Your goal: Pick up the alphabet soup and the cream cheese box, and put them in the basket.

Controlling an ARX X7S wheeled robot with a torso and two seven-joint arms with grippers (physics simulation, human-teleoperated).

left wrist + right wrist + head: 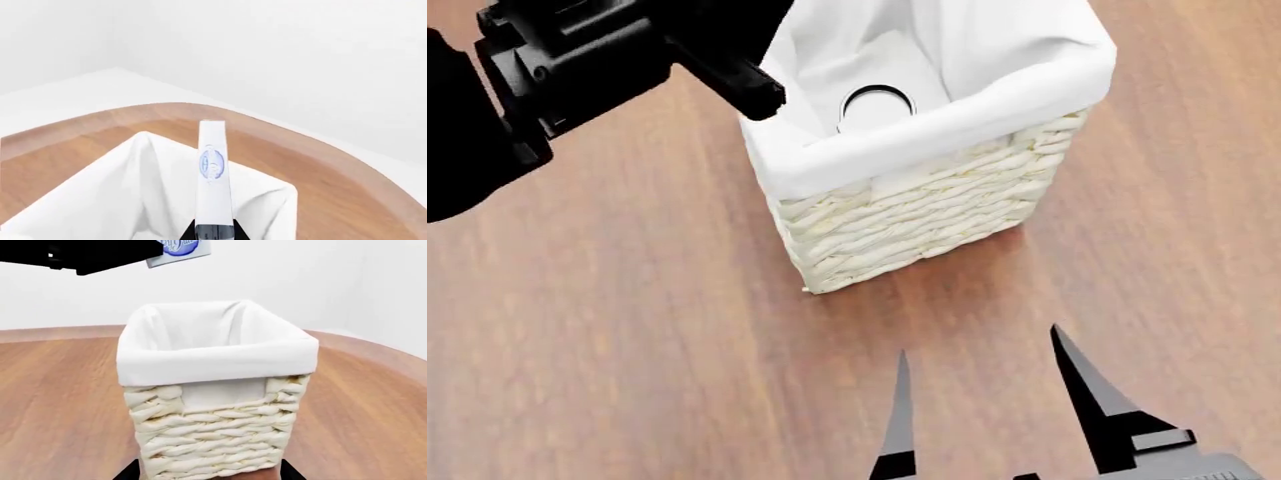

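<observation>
thin white cream cheese box (213, 175), blue oval mark, above basket (213, 405).

No legible text; only a blurred blue oval on the cream cheese box (212, 165).

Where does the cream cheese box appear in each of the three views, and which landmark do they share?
Left wrist view: the cream cheese box stands edge-on at lower centre, held in the left gripper, above the basket.
Head view: the box is not visible; the left arm covers that corner.
Right wrist view: at the top edge, left of centre, above the basket.
Shared landmark: the basket's white liner rim.
</observation>
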